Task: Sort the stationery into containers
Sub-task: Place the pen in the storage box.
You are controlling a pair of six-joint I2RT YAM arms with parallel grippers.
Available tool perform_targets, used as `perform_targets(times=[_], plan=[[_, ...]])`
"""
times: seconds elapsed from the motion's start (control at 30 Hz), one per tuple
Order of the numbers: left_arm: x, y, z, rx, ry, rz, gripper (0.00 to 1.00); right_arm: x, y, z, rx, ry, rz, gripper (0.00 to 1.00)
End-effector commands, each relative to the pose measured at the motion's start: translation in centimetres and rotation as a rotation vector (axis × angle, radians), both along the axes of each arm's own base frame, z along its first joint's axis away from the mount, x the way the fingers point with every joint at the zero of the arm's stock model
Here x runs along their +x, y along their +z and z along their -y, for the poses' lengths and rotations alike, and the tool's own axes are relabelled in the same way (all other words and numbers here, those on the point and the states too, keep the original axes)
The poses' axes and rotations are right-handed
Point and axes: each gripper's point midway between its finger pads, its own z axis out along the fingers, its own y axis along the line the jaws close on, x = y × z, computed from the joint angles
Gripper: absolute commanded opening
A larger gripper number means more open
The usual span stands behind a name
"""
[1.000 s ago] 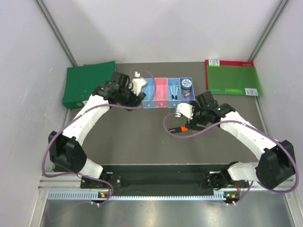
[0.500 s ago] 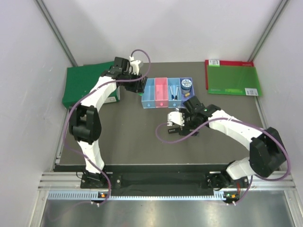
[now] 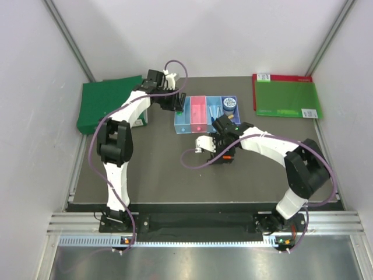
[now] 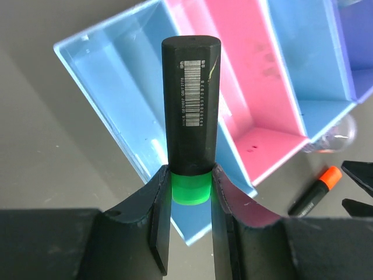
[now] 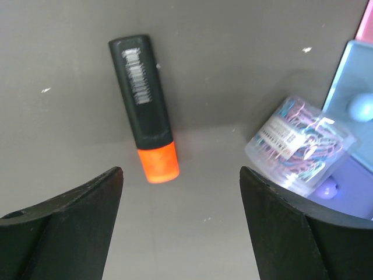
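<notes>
We judge the sort past halfway: the round tin [image 3: 229, 104] sits in the purple-blue tray [image 4: 361, 64]. Our left tool [image 4: 190, 192] grips the green-capped highlighter [image 4: 190, 105] over the end light blue tray [image 4: 116, 76]. Our right tool [image 5: 178, 181], spread wide, hovers above the orange-capped highlighter [image 5: 143, 105] on the worktop [image 5: 233, 58] (the clear clip box [image 5: 306, 154] also awaits a tray).

The green-capped highlighter [image 4: 190, 99] has its cap end partly hidden between the fingers of the left gripper [image 4: 190, 174]. The row of trays [image 4: 256, 76] runs off the top and right edges of the left wrist view. Behind one tray corner the clip box [image 4: 338, 132] is a mostly hidden blur, and it is smeared in the right wrist view too. From above, the trays' contents can be made out.
</notes>
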Motion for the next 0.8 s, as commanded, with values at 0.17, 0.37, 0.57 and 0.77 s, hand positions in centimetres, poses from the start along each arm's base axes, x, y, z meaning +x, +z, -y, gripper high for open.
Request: perform_targets(times=[0.17,0.37,0.57,0.77], plan=[[1.1,-1.6,0.7,-0.019,0.019,-0.021,0.0,0.8,0.4,-2.7,0.065,0.044,-0.002,0.76],[1.5,-2.7,0.7,-0.014,0.033,-0.037,0.0,0.5,-0.3,-2.9,0.068,0.032,-0.027,0.72],[1.6,-3.8,0.7,-0.012,0.035,-0.058,0.0,-0.5,-1.1,-2.9,0.061,0.04,-0.041,0.67],[1.2,-4.6,0.8,-0.015,0.028,-0.082,0.07,-1.1,-1.9,-2.9,0.052,0.037,-0.053,0.59]])
